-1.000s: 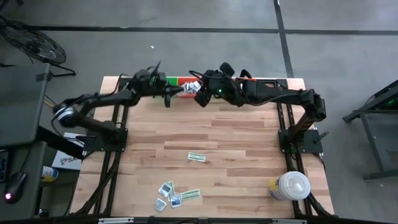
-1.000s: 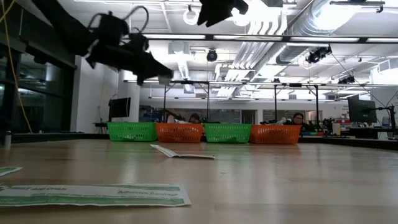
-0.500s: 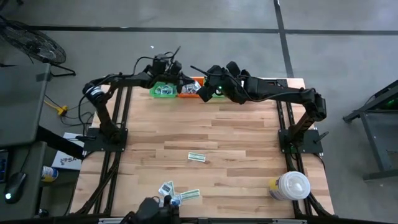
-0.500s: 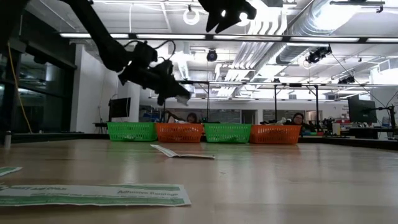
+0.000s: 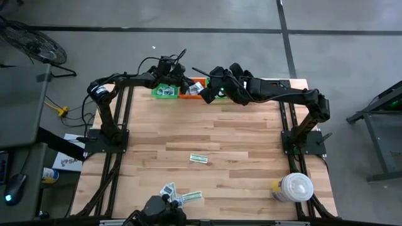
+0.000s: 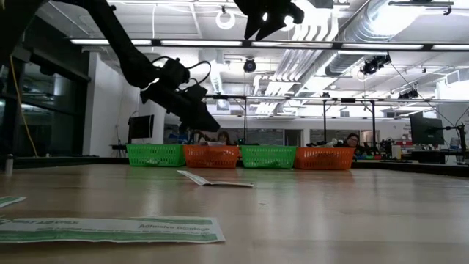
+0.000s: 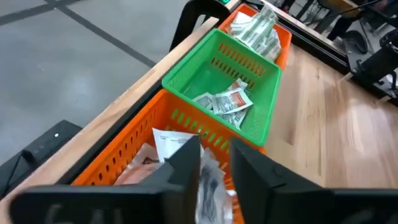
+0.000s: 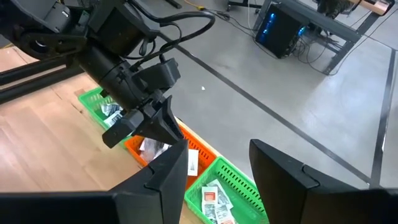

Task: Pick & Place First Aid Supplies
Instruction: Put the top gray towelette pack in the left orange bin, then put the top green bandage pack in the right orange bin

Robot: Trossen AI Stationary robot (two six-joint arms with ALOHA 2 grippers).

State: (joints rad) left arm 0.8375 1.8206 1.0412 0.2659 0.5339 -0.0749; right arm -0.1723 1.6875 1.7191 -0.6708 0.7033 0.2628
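Both arms reach to the far edge of the desk [image 5: 239, 144], over the row of baskets.

Left end effector [image 7: 214, 165] hangs over an orange basket [image 7: 134, 158]. Its fingers [image 7: 186, 168] stand a little apart with a pale packet [image 7: 208, 183] between them; whether the packet is gripped or already free, cannot tell. The orange basket holds white packets. The green basket [image 7: 258, 78] just beside it holds several red-and-white packets [image 7: 225, 101], and a second orange basket [image 7: 283, 38] beyond that holds more.

Right end effector [image 8: 217, 168] hovers above the same row, fingers apart, nothing between them: released. In its wrist view the left arm's end effector shows below it, over the orange basket.

Supplies left on the near part of the desk: one pale-green strip [image 5: 199, 158] alone near the middle, and a cluster of small square packets [image 5: 168, 191] with another strip [image 5: 191, 196] near the front edge. A white lidded container [image 5: 293, 187] stands at the front right corner, well apart from them.
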